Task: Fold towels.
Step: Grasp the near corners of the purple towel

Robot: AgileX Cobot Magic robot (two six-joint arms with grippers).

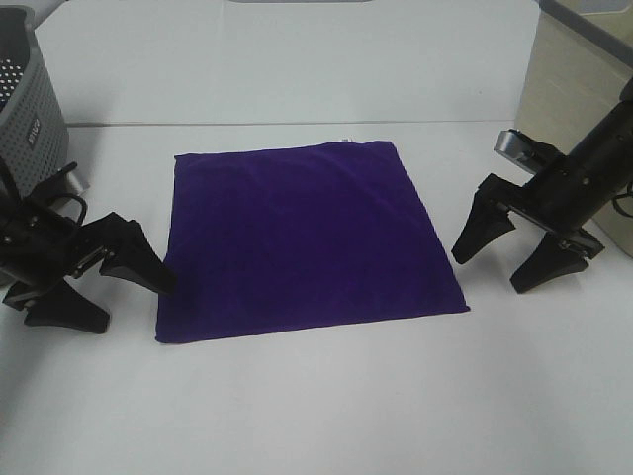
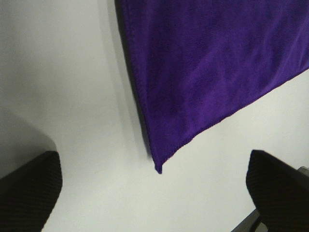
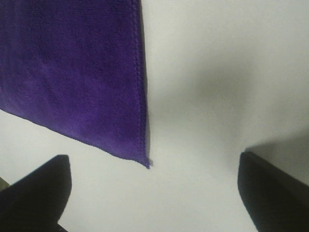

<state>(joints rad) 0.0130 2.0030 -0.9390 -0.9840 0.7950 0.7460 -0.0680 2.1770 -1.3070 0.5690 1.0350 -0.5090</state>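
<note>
Our left gripper (image 1: 134,302) and right gripper (image 1: 490,271) both gape empty. The towel (image 1: 307,237) lies flat between them, one near corner just beside each

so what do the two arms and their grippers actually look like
The left gripper and right gripper are matte black, each with two broad wedge-shaped fingers tapering to blunt tips. The right arm is black near its wrist. Thin black cables loop at the left wrist. No markings are legible.
</note>
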